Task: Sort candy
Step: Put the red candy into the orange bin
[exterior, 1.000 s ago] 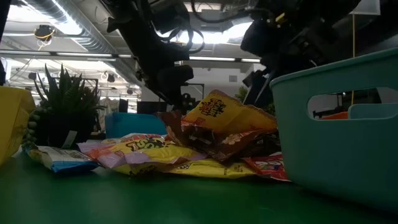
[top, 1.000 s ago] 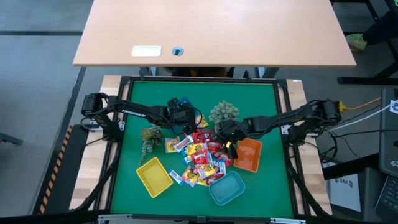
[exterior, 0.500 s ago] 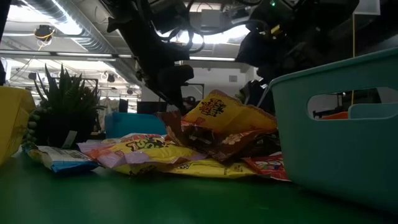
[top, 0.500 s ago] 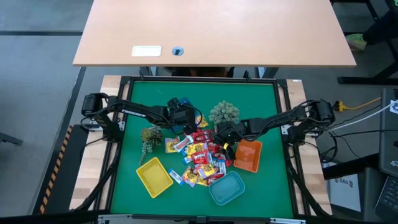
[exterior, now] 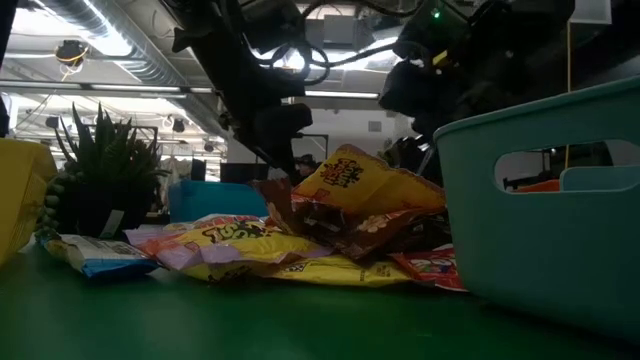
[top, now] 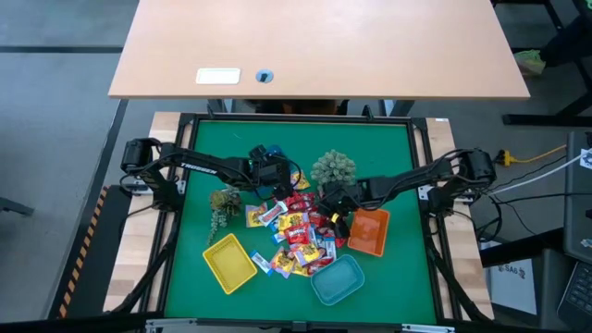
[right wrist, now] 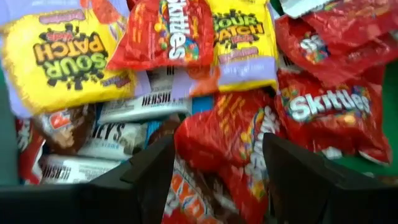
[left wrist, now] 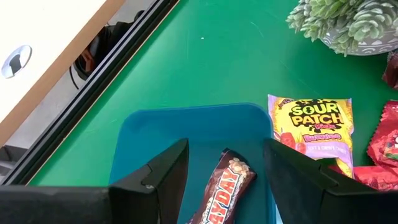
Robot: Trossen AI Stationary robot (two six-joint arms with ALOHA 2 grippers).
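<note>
The candy lies in a loose heap at the middle of the green mat: red, yellow, brown and white packets. My right gripper hangs open just over the heap's right part, its fingers on either side of a red packet. My left gripper stands open above a blue tray at the heap's far left. In that tray lies a brown bar. A yellow packet lies flat on the mat beside that tray.
A yellow tray sits at the near left, a teal tray at the near middle, and an orange tray to the right of the heap. Two spiky green plants stand at the far and left sides.
My right gripper has sunk toward the candy heap and drifted a little toward the table's left, still open. The candy has kept its place.
</note>
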